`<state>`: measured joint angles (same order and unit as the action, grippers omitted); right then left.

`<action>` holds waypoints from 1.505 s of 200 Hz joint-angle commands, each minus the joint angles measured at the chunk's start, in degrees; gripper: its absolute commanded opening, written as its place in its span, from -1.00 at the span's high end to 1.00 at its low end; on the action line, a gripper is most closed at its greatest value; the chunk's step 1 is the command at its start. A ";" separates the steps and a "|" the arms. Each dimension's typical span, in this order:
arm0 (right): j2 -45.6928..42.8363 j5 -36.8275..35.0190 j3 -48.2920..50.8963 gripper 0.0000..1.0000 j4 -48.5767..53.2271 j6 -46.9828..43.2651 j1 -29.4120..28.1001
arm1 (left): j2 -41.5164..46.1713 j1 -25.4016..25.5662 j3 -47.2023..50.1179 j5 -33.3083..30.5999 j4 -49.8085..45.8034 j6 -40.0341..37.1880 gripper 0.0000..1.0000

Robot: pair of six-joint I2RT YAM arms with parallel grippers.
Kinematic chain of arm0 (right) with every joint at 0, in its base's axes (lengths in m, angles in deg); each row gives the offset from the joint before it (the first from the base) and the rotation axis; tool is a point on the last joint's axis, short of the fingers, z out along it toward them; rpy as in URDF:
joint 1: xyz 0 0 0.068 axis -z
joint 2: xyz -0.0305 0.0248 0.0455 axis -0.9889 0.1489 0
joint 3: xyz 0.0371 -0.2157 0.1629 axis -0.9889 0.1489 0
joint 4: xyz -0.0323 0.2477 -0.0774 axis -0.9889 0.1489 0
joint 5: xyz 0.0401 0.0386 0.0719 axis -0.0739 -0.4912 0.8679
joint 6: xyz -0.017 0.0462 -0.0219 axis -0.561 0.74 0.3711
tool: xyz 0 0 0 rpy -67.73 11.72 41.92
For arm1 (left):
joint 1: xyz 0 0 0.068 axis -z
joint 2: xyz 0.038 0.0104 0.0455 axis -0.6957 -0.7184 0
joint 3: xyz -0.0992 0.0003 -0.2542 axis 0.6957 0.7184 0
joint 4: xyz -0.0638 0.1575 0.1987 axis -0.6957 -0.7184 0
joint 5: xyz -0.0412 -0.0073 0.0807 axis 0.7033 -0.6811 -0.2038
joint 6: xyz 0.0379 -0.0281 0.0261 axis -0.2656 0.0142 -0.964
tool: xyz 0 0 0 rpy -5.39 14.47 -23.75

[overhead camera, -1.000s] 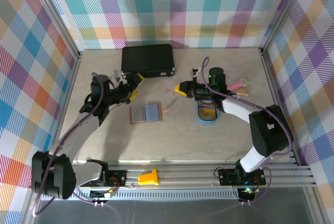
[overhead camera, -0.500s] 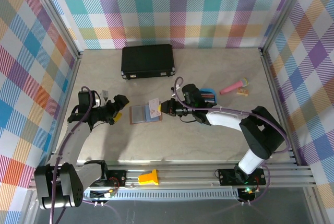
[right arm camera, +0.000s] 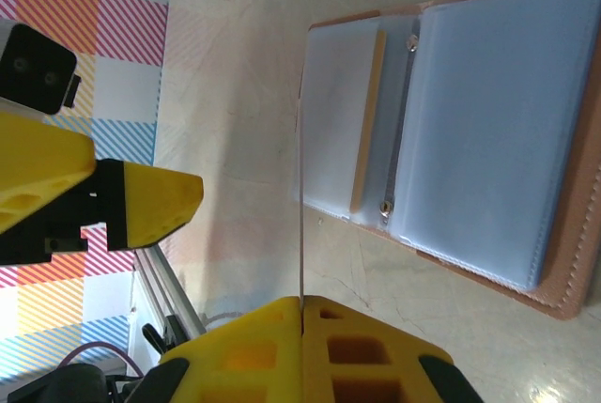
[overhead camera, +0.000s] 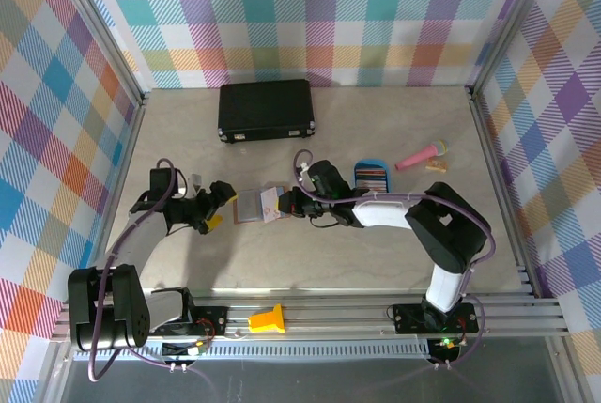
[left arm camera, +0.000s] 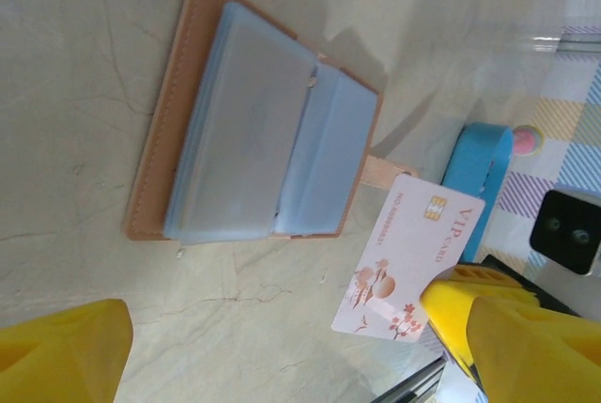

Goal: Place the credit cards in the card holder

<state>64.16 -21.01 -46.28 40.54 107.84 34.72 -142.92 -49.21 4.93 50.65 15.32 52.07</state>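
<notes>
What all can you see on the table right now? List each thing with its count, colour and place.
card holder: one, salmon-brown with bluish pockets, lying open mid-table
held card: one, pink, by the holder's right side, pinched in the right tool
tray cards: several, mixed colours, in the tray; count unclear
tray: one, blue, right of the holder
case: one, black, far side of the table
toy: one, pink, far right
block: one, orange, on the front rail
left tool: one, yellow fingers, open, left of the holder
right tool: one, yellow fingers, shut on the card
</notes>
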 commanded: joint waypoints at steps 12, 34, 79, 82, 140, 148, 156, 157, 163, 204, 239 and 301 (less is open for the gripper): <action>2.37 -1.14 -2.48 1.00 0.64 -2.09 -1.07 | -1.21 -0.85 1.31 1.37 2.19 -0.81 -0.75; 2.86 -2.42 -3.13 1.00 1.51 -1.83 -1.08 | -1.04 -0.77 2.47 1.45 4.26 -0.04 -0.67; 4.91 -3.70 -7.46 1.00 6.00 -1.31 -0.96 | -2.36 1.06 3.87 0.62 13.30 4.75 -0.54; 5.08 -3.78 -7.65 1.00 6.01 -1.24 -0.94 | -2.44 1.20 3.78 0.42 13.44 4.68 -0.54; 8.10 -5.38 -10.24 1.00 5.95 0.08 -0.61 | -6.99 3.86 0.39 -1.51 13.76 2.72 -0.52; 8.43 -5.53 -10.43 1.00 5.96 0.11 -0.53 | -7.52 4.16 0.08 -1.87 13.89 2.51 -0.52; 8.72 -5.69 -10.61 1.00 6.10 0.26 -0.48 | -7.89 4.33 -0.15 -2.10 14.01 2.37 -0.52; 8.73 -5.71 -10.62 1.00 6.10 0.27 -0.48 | -7.96 4.33 -0.17 -2.10 14.02 2.41 -0.52; 8.98 -5.86 -10.77 1.00 6.24 0.37 -0.48 | -8.35 4.49 -0.28 -2.10 14.17 2.28 -0.52; 10.14 -6.12 -11.41 1.00 5.89 0.39 -0.39 | -11.19 5.12 -0.81 -1.32 16.00 2.27 -0.51; 11.03 -5.86 -11.84 1.00 4.98 0.54 -0.40 | -13.13 5.93 -0.72 -1.27 16.80 1.83 -0.51; 12.16 -4.76 -12.50 1.00 3.99 0.80 -0.40 | -16.09 6.32 -1.16 -1.39 17.74 1.47 -0.50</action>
<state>74.92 -26.58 -57.03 45.99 108.17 34.15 -157.83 -43.35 5.19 49.01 31.80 54.85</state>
